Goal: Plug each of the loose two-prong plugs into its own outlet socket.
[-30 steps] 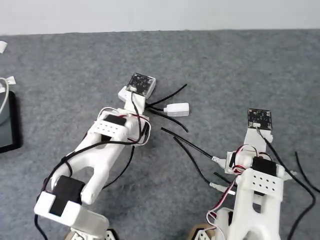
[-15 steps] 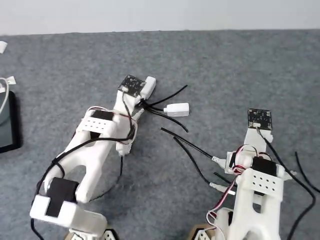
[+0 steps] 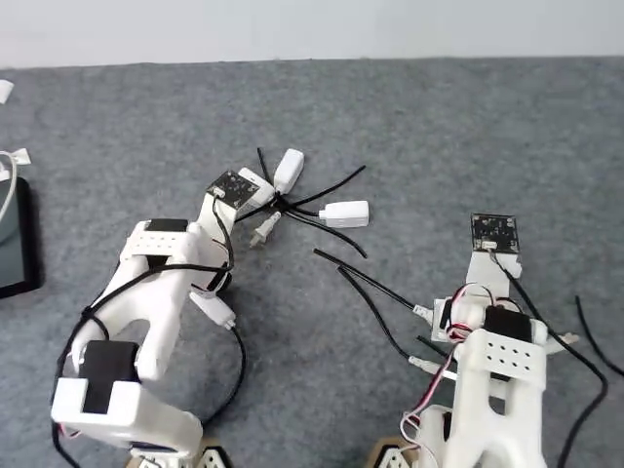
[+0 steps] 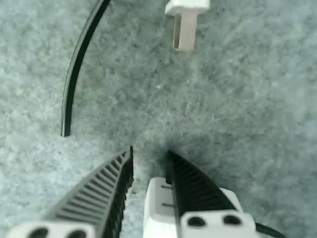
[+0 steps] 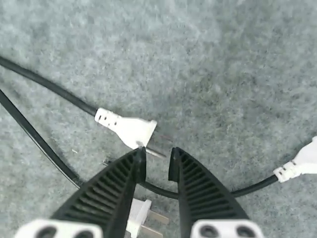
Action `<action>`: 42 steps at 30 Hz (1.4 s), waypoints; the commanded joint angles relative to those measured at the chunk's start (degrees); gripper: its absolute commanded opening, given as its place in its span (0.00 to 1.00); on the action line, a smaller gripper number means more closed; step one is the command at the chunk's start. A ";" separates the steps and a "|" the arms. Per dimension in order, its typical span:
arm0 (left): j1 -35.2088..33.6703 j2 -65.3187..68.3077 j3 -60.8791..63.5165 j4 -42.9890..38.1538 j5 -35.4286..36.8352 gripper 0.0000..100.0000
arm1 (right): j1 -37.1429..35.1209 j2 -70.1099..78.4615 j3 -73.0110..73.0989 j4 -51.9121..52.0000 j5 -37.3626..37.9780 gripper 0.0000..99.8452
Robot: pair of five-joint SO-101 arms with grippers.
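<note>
My left hand [image 4: 148, 151]: narrow gap, white connector gripped. Loose plug [image 4: 184, 20] lies ahead on table [image 4: 247, 109], prongs toward me; black cable [image 4: 79, 64] ahead, off to side. My right hand [image 5: 157, 150]: narrow too, second plug [image 5: 130, 130] just ahead, prongs pointing into gap. Narrow set probably suits slim plug bodies. White outlet socket [image 3: 346, 213] lies well apart from right hand.

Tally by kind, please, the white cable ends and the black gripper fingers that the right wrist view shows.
Plugs, prongs showing: 2
Connector cut off by the picture's edge, plug or socket unclear: 1
Fingers: 2
Total: 5
</note>
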 commanded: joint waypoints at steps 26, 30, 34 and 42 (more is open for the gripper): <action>11.60 -25.67 22.55 -8.18 44.22 0.02 | -0.48 -1.71 -0.53 -0.75 0.97 0.10; 5.27 -24.00 22.64 -7.91 44.04 0.02 | -0.48 -1.71 -0.53 -0.66 0.97 0.10; 1.14 -23.74 22.99 -3.87 41.67 0.02 | -0.57 -1.71 -0.53 -0.66 0.97 0.10; -1.23 -23.91 23.08 -2.11 34.90 0.02 | -0.66 -1.71 -0.53 -0.66 0.97 0.10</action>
